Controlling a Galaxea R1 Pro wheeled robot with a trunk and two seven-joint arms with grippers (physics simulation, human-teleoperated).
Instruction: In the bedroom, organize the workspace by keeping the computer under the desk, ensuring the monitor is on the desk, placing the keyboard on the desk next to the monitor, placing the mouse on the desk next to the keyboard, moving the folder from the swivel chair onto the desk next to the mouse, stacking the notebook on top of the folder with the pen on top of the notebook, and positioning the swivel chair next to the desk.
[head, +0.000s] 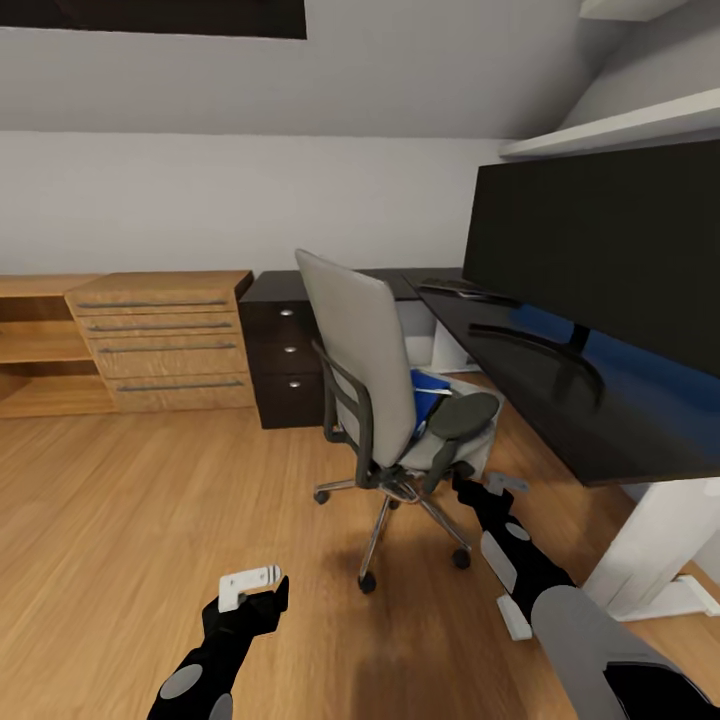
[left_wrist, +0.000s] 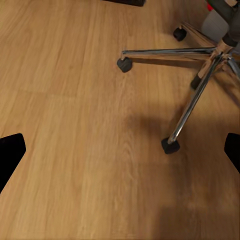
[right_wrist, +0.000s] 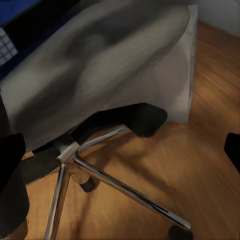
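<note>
The swivel chair (head: 375, 390) stands on the wood floor (head: 120, 510) just beside the table (head: 560, 395), its grey back turned toward the room and its seat toward the table edge. Something blue (head: 428, 398) lies on the seat, partly hidden by the backrest and armrest; I can't make out what it is. The monitor (head: 610, 250) stands on the black tabletop at the right, its curved stand resting on the surface. Farther back on the same top lies a flat dark thing (head: 455, 287), likely the keyboard. A black drawer unit (head: 280, 360) sits behind the chair, and a light-wood cabinet (head: 165, 340) stands against the wall beside it.

The right pincer (head: 490, 487) is low, close to the chair's seat edge and chrome base (right_wrist: 100, 175); its dark fingers (right_wrist: 12, 160) sit wide apart with nothing between them. The left pincer (head: 255, 585) hangs over bare floor, well apart from the chair, its fingers (left_wrist: 11, 150) likewise spread and empty, with a castor (left_wrist: 170, 145) ahead of it.
</note>
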